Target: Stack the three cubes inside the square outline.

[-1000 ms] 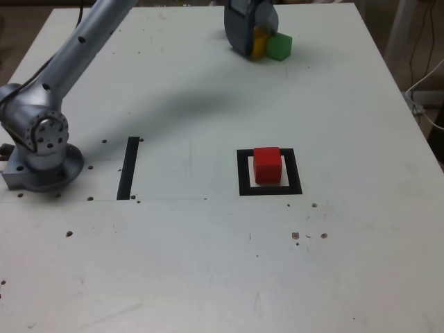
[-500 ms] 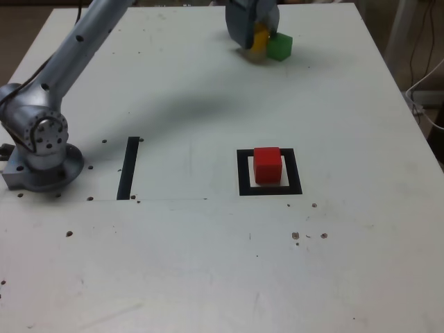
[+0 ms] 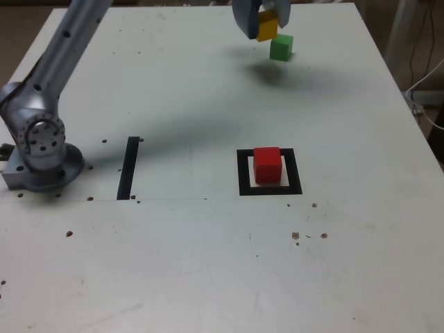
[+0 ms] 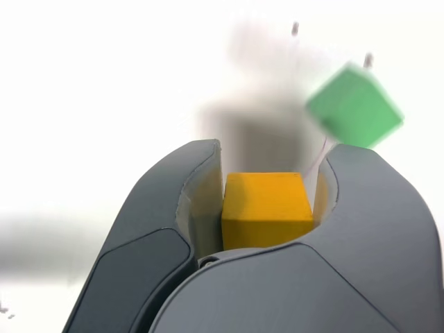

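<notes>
So the biggest thing here is the white table (image 3: 173,257), with the arm (image 3: 73,52) reaching from its base on the exterior view's left over to the far side. The gripper (image 4: 270,208) has the yellow cube (image 4: 267,208) pinched between its two fingers, and it's off the table now. A second ago that cube was down right next to the green one; now it hangs in the air with its shadow on the table beneath. To me that means the pick worked, and the second layer is ready to travel.

The black square outline (image 3: 244,173) is nearer the camera, toward the exterior view's right, and the red cube (image 3: 268,165) sits inside it as the base, same as before. There's also a straight black tape strip (image 3: 128,168) nearer the arm's base, probably not part of this job. The green cube (image 3: 281,48) hasn't been picked yet, it's on the table at the far side.

Next I'd carry yellow over and set it squarely on red; lowering it off-centre could topple it. As for brands, labels or writing, I can't make out any in either view.
</notes>
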